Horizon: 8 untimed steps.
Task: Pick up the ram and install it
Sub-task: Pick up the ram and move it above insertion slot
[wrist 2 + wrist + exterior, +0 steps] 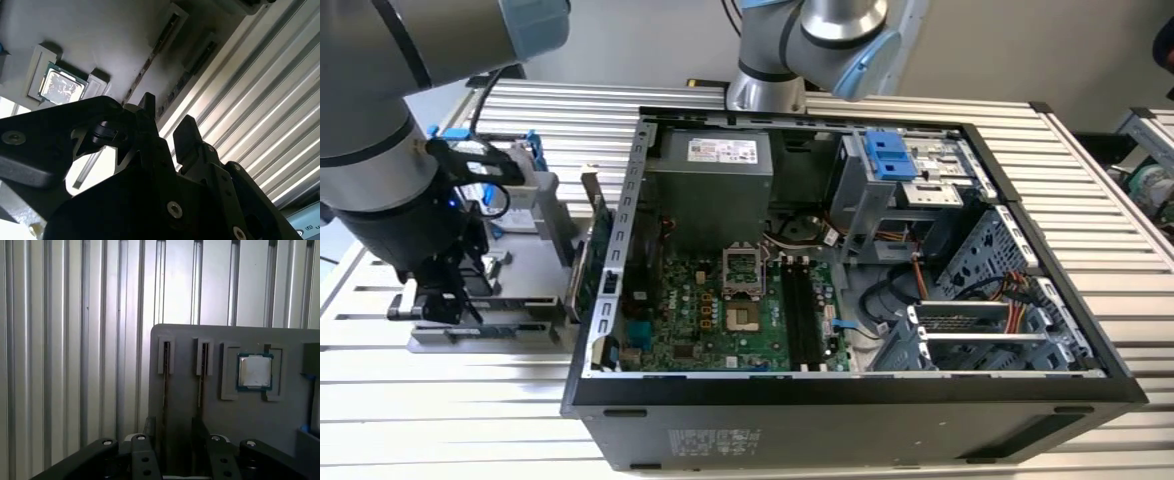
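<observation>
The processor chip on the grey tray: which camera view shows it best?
The first wrist view: the processor chip faces the camera squarely, unobstructed. The second wrist view shows the chip slanted, beyond the claw. In the exterior view the arm partly hides its tray.

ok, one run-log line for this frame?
stage: pre-grasp | gripper: open, empty, over grey holder | ram: on edge in holder slot, not gripped | processor chip: seated in same holder

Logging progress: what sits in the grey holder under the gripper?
A square silver processor chip lies in a recess of the flat grey holder. Whether its two narrow slots hold anything cannot be told.
</observation>
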Tool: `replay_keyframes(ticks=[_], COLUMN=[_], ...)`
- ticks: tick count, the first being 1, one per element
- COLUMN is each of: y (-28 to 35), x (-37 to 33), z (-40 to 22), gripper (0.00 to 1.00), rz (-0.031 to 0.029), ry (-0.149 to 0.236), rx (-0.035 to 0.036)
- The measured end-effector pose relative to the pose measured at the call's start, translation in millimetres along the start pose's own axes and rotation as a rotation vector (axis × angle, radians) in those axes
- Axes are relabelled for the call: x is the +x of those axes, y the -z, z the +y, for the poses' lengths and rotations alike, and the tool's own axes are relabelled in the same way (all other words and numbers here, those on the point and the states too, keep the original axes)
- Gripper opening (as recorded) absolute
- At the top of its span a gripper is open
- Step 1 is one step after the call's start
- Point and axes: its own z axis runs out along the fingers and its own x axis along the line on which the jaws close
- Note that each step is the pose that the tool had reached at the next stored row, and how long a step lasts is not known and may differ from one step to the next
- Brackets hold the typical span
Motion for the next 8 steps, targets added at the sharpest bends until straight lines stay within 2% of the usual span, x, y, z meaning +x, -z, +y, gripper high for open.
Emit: replay_keyframes(ticks=[8], y=[-11.3], x=[0.4], z=[-0.1], gripper=[1.00], rz=[-0.0001], ry=[-0.016], rx=[-0.0051])
